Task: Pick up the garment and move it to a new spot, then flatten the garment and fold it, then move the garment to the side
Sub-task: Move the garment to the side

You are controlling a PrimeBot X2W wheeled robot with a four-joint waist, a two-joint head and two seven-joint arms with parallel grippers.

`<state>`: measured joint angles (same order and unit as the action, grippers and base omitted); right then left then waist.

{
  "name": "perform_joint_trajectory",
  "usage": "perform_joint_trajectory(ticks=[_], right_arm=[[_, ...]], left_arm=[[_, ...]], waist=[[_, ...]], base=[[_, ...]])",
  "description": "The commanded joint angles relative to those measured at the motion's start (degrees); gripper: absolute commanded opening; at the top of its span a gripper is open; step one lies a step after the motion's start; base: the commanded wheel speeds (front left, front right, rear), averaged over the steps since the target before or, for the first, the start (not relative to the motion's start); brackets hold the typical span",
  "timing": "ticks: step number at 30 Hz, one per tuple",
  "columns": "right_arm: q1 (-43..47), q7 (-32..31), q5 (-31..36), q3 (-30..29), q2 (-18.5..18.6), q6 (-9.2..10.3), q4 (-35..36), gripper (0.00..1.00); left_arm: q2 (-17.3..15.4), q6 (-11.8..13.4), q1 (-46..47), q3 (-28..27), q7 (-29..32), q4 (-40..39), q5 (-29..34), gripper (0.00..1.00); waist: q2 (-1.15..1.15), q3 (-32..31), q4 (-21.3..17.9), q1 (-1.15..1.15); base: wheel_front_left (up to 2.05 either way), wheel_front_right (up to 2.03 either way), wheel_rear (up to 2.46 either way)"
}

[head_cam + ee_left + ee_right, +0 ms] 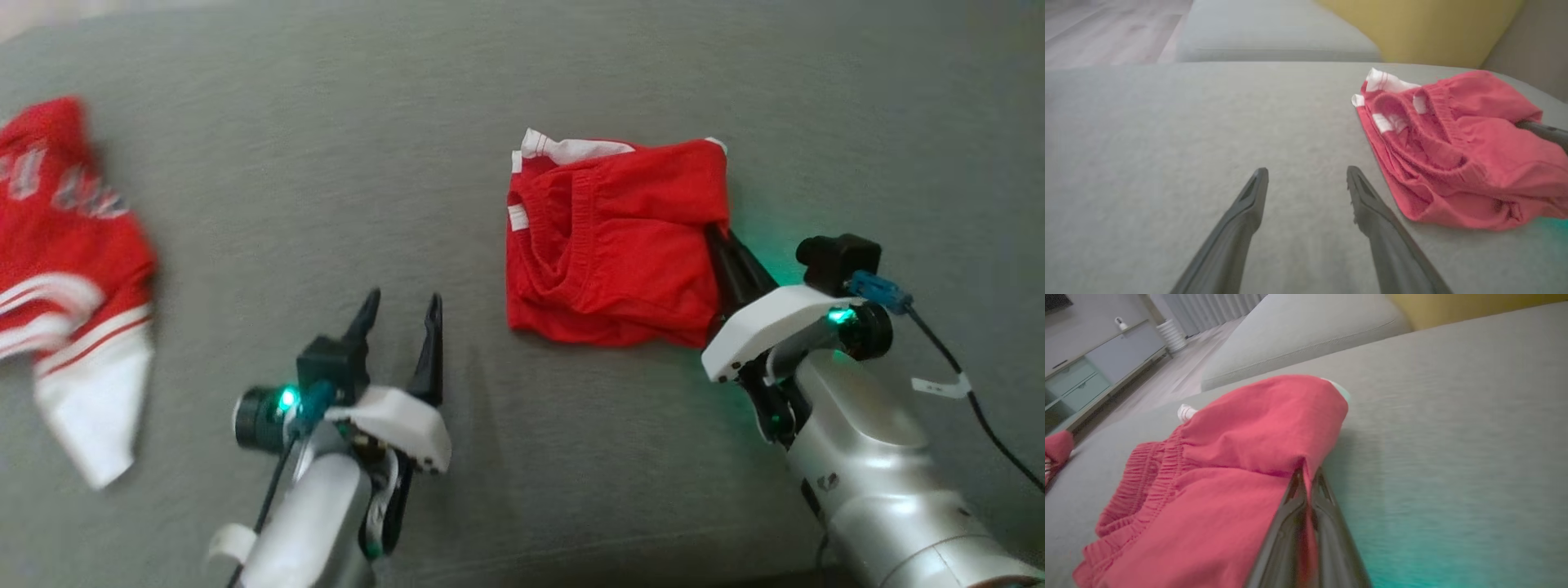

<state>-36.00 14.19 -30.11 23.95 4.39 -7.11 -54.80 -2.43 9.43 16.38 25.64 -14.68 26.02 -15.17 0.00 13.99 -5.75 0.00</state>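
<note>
Right jaws pinch the edge of the garment (612, 245); left jaws stand apart.

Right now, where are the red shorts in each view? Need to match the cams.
Head view: red shorts just right of centre, middle height.
Left wrist view: red shorts on the right side, running to the right edge.
Right wrist view: red shorts from lower left to centre.
Shared landmark: right gripper, dark fingers shut on the cloth's edge.

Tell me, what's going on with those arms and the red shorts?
Right gripper shut on red shorts. Left gripper open, empty. Other red garment far left.
</note>
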Motion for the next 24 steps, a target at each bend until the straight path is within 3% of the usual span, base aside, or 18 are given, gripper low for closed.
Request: perform_joint_trajectory(ticks=[1,7,12,18,21,24], right_arm=[[-0.2,0.7,-0.8,0.9,0.1,-0.37,2.1,0.0],[-0.8,0.8,-2.6,1.0,1.7,-0.37,4.0,0.0],[-3.8,0.8,0.5,1.0,4.8,-0.37,4.5,0.0],[-9.8,0.8,6.9,-3.5,11.1,-0.37,0.5,0.0],[-13.7,0.8,11.7,-7.6,16.8,-0.37,-5.0,0.0],[-15.8,0.8,14.1,-10.9,20.1,-0.37,-9.8,0.0]], left_arm=[[-0.4,-0.4,3.4,-1.5,-0.3,-1.6,0.7,1.0],[-0.4,-0.9,6.4,-1.5,-0.3,-0.3,1.0,1.0],[-0.4,-1.0,7.2,-0.2,-0.3,0.3,0.8,1.0],[-0.4,-0.8,7.5,1.5,-0.3,2.0,0.5,1.0],[-0.4,-0.3,7.3,1.6,-0.3,1.6,0.3,1.0],[-0.4,-0.1,6.7,1.4,-0.3,1.4,0.5,1.0]], waist=[[0.0,1.7,-8.5,0.0],[0.0,4.3,-14.5,0.0],[0.0,5.9,-15.7,0.0],[0.0,6.8,-13.0,0.0],[0.0,6.9,-9.9,0.0],[0.0,6.6,-8.0,0.0]], base=[[0.0,0.0,0.0],[0.0,0.0,0.0],[0.0,0.0,0.0],[0.0,0.0,0.0],[0.0,0.0,0.0],[0.0,0.0,0.0]])
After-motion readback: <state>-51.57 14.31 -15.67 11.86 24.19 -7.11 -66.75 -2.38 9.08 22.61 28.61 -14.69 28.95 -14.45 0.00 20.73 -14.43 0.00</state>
